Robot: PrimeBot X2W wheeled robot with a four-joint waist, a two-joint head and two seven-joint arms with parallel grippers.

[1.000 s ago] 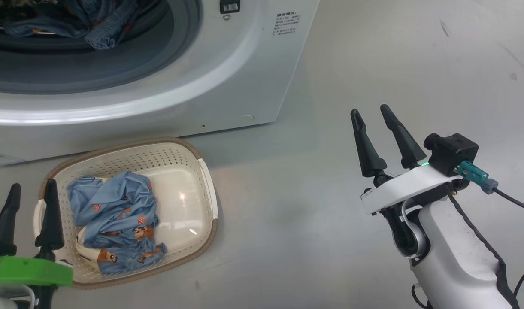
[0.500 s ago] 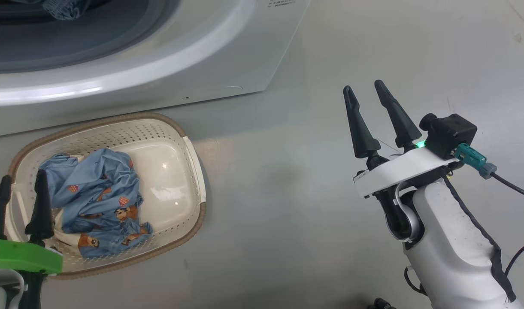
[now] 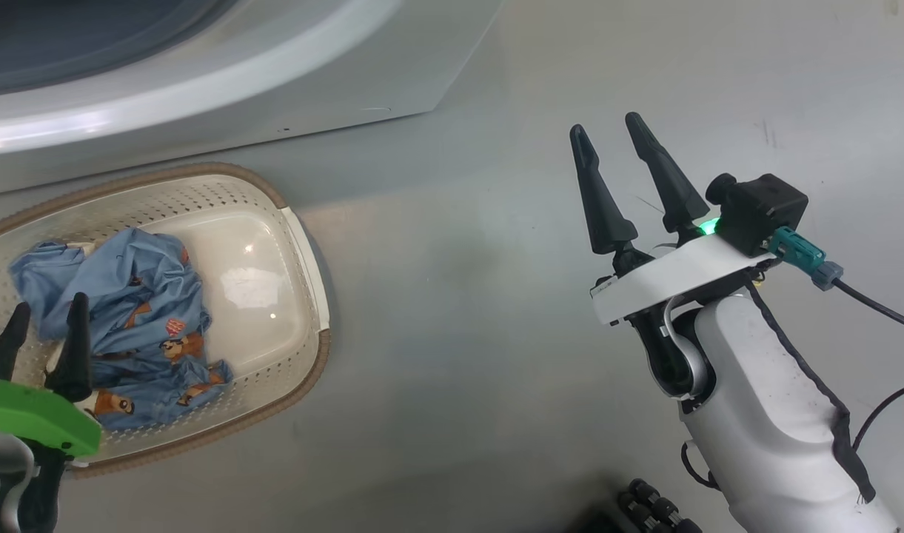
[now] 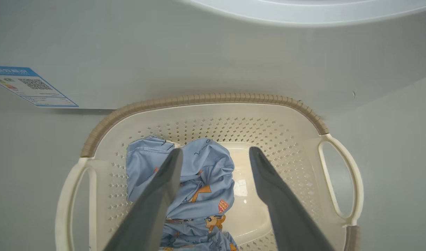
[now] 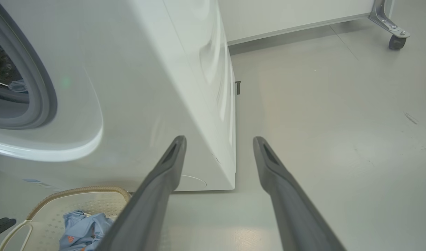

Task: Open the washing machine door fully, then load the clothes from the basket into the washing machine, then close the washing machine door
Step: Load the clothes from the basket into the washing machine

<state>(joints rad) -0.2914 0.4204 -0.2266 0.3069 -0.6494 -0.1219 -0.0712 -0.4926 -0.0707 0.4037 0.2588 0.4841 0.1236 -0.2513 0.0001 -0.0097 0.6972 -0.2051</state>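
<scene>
Clothes (image 3: 126, 311), light blue with small orange cartoon figures, lie bunched in the basket (image 3: 307, 252) just ahead of the left hand (image 3: 50, 303). Its two dark fingers cover part of the heap, and its green mount (image 3: 29, 426) hides the nearest stretch of the basket's brown rim. That hand is spread wide and grasps nothing. Whether its tips touch the cloth I cannot tell.

Beyond the basket, farther ahead of the left hand, stands the washing machine (image 3: 237, 89). It is cut off by the picture's top edge, so only the lower front and a dark sliver of the opening show. From the right hand's side, the grey rubber ring (image 5: 42, 87) round the opening runs off the edge, and the drum inside is too dark to make out. A blue label (image 4: 28, 87) sits on the washer's front, ahead and to the left of the left hand.

The right hand (image 3: 605, 124) hangs well to the right of the basket over bare grey floor (image 3: 459, 333), fingers apart and empty. The washer's lower corner stands ahead of it, and a caster wheel (image 5: 396, 42) sits far off to its right.

Inside the basket, the cloth fills the side under the left hand's left finger, while the other side is bare, glossy bottom.
</scene>
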